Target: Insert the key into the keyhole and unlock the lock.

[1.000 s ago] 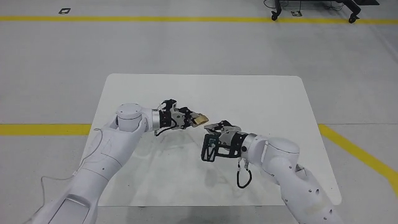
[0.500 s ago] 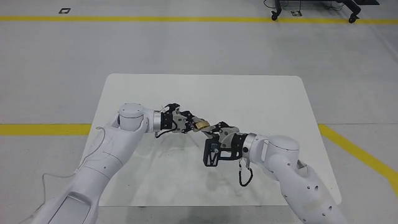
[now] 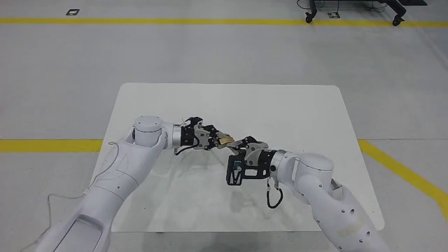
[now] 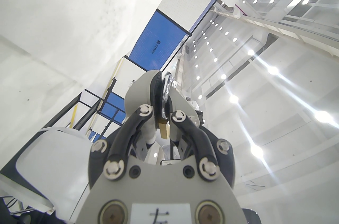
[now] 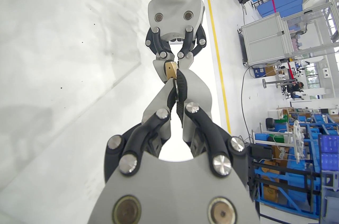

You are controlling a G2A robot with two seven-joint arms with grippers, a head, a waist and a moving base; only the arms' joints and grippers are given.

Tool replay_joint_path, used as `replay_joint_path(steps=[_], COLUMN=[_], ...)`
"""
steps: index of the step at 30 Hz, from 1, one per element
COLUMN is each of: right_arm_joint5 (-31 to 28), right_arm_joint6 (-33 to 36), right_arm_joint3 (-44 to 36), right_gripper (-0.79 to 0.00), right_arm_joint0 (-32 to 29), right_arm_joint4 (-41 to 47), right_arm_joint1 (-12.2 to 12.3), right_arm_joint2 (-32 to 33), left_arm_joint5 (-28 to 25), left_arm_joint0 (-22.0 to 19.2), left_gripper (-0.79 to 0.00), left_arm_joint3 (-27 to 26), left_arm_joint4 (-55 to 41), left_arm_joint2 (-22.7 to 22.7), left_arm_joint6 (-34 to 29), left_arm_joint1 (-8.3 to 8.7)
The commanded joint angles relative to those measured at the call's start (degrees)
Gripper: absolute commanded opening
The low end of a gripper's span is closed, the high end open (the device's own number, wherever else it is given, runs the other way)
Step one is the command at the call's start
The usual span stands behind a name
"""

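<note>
the left gripper (image 4: 160,84) is closed tight on a small brass padlock (image 4: 164,130) and holds it in the air above the white table (image 3: 301,112), over the middle of the table and a little toward its left half. in the left wrist view the brass body sits between the two fingers, on the side of the palm.

the right gripper (image 5: 175,82) is pressed together on the flat silver key (image 5: 176,91), with the black pads on both faces of the key. it comes from the right side, and the two grippers stand tip to tip.

in the right wrist view the front end of the key touches the padlock (image 5: 171,71). i cannot tell if the blade is already inside the keyhole, because the fingers cover this place.

in the top view the padlock (image 3: 225,140) shows as a small gold spot just between the two grippers.
</note>
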Motion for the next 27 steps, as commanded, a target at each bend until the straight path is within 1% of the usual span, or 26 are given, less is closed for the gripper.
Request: replay_joint_path(steps=[1,4,10,15,22,27], right_arm_joint5=[0.41,0.97,3.07,3.44,2.34,0.23], right_arm_joint6=[0.88,2.98,9.57,12.49,12.62,9.07], right_arm_joint3=[-0.47,-1.23,-2.72,-3.32,-2.94,-2.88], right_gripper=[-0.785,-0.785,-0.785,-0.785,-0.785,-0.785], right_arm_joint0=[-0.14,-0.37,-0.58,-0.32,0.35,0.45], right_arm_joint4=[-0.68,-1.88,-4.23,-4.60,-3.24,-0.56], right_arm_joint1=[0.03,0.01,-0.36,-0.62,-0.75,-0.43], right_arm_joint2=[-0.34,-1.16,-3.51,-4.86,-5.32,-3.78], left_arm_joint5=[0.31,0.69,0.62,0.41,0.01,-0.43], left_arm_joint0=[-0.04,-0.13,-0.25,-0.18,-0.22,-0.24], left_gripper=[-0.785,-0.785,-0.785,-0.785,-0.785,-0.785], left_arm_joint3=[0.10,0.19,0.23,0.13,-0.02,-0.10], left_arm_joint4=[0.11,0.39,0.64,0.71,1.25,1.34], left_arm_joint2=[0.09,0.34,0.51,0.56,0.65,0.39], left_arm_joint6=[0.47,0.84,1.42,1.30,0.70,-0.23], left_arm_joint1=[-0.03,-0.09,-0.16,-0.17,-0.09,0.06])
